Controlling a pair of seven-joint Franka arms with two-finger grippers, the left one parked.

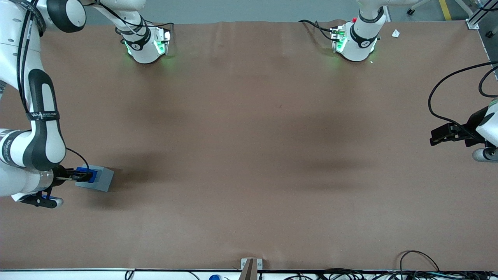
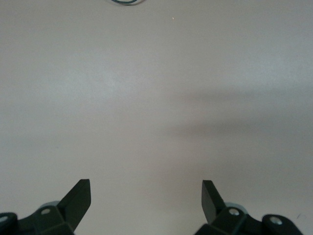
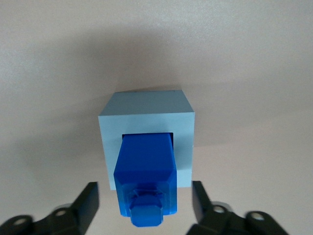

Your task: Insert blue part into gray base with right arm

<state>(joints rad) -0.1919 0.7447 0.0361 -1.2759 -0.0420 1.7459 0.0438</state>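
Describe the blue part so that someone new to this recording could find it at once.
Start at the working arm's end of the brown table, where the right arm's hand hangs with fingers open. Under it sits the gray base, a light boxy block. The blue part stands in its socket: the only bright-blue piece, narrower, with a stepped top.

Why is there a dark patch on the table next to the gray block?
Front view: that is a soft shadow beside the gray base, on the side toward the parked arm. Right wrist view: more shading lies around the gray base, the blue part sits in its socket, and the gripper is open around it.
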